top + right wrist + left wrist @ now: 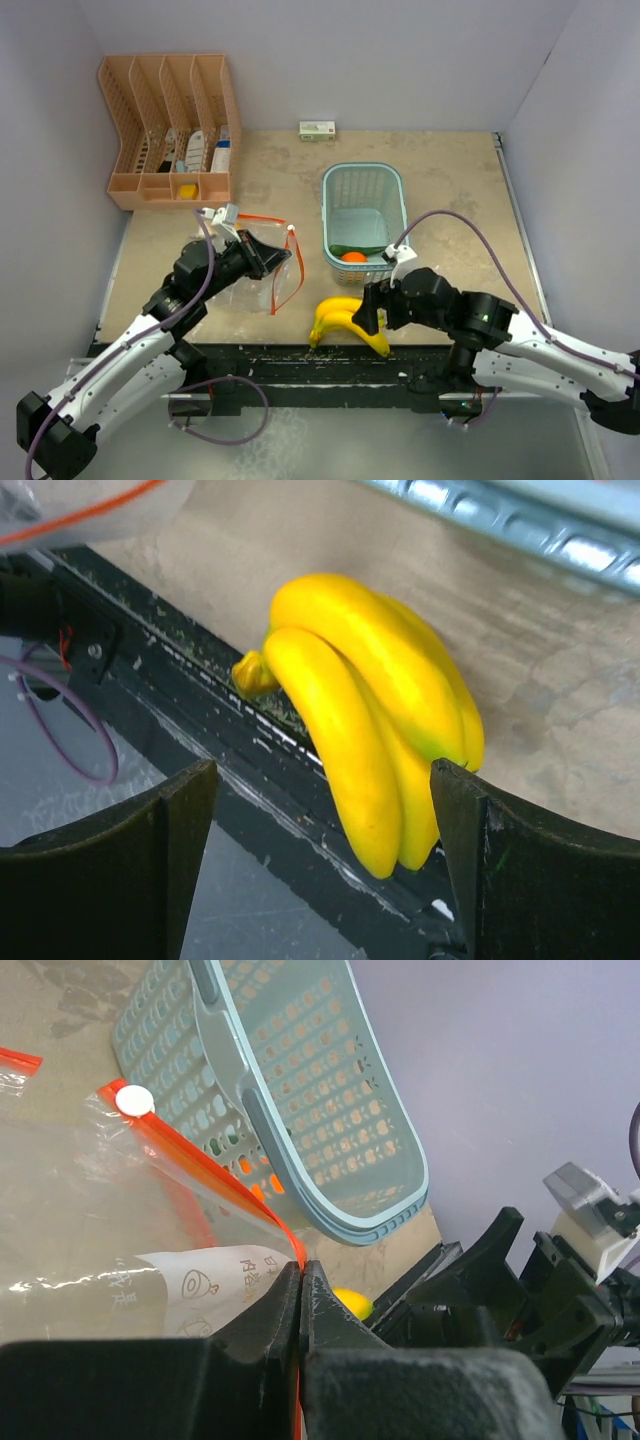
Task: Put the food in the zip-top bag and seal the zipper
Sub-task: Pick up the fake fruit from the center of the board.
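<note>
A tan, mottled bench [450, 190] is boxed in by pale grey walls [350, 60], with a peach file rack [165, 110] at its far left corner. The bananas [345, 320] lie at the near edge, below the spread fingers of the right hand [320, 780]. The left hand [300, 1290] is pressed together on the orange zipper rim of the clear zip-top bag [262, 285], which lies left of the blue basket [363, 166]. In the basket, an orange fruit [353, 257] and a green vegetable [357, 249] show only partly behind its near wall. Whether the bag holds anything is hard to tell.
</note>
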